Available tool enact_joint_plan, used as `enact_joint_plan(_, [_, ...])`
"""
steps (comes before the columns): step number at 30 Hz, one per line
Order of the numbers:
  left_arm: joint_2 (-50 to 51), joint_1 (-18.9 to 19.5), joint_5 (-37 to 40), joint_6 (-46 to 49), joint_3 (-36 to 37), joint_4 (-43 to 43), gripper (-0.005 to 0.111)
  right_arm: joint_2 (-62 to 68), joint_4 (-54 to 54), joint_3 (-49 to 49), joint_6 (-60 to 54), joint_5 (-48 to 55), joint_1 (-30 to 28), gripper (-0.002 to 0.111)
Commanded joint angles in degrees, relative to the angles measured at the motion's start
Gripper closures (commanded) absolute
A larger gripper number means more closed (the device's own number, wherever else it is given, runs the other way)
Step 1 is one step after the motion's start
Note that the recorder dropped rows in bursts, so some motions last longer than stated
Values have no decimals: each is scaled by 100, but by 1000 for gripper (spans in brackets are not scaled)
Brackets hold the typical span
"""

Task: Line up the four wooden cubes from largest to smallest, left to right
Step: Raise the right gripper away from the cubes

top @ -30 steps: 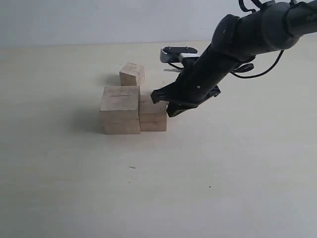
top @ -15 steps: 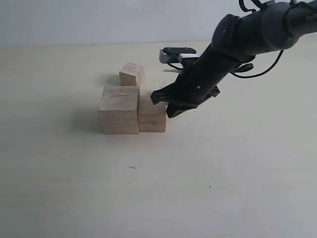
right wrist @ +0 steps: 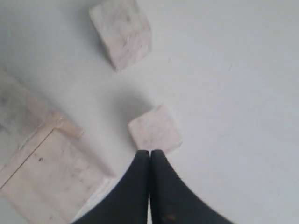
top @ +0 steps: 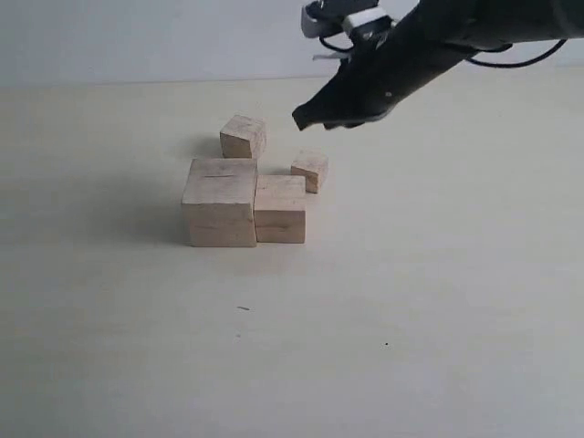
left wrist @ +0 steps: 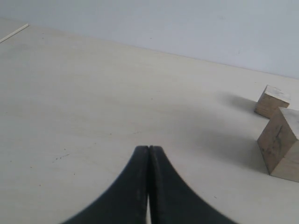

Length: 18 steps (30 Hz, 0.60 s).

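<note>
Four wooden cubes lie on the pale table. The largest (top: 220, 204), with a thin slit on top, touches the second-largest (top: 280, 210) on its right. A smaller cube (top: 243, 137) sits behind them, and the smallest (top: 311, 170) lies just behind and to the right of the second-largest. My right gripper (top: 300, 119) hangs shut and empty in the air above and behind the smallest cube (right wrist: 154, 129). The right wrist view also shows the smaller cube (right wrist: 121, 32) and the second-largest (right wrist: 51, 175). My left gripper (left wrist: 149, 148) is shut and empty, well away from the largest cube (left wrist: 281, 144).
The table top (top: 411, 301) is bare and pale, with a light wall behind its far edge (top: 137, 82). The right arm (top: 438, 36) reaches in from the upper right, above the table.
My right gripper has lifted up and back from beside the second-largest cube. The smallest cube, hidden behind the arm before, now shows. The two big cubes stand slightly further left.
</note>
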Motion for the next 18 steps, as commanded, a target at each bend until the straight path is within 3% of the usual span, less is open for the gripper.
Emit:
enact_joint_plan(1, [-11, 16, -61, 21, 20, -5, 107, -262, -181, -8, -373, -880, 10, 108])
enact_joint_plan(12, [-11, 16, -61, 21, 20, -5, 107, -266, -181, -18, -613, -1177, 10, 108])
enact_joint_plan(18, [-11, 16, -61, 21, 20, -5, 107, 74, -170, -704, -776, -926, -13, 108])
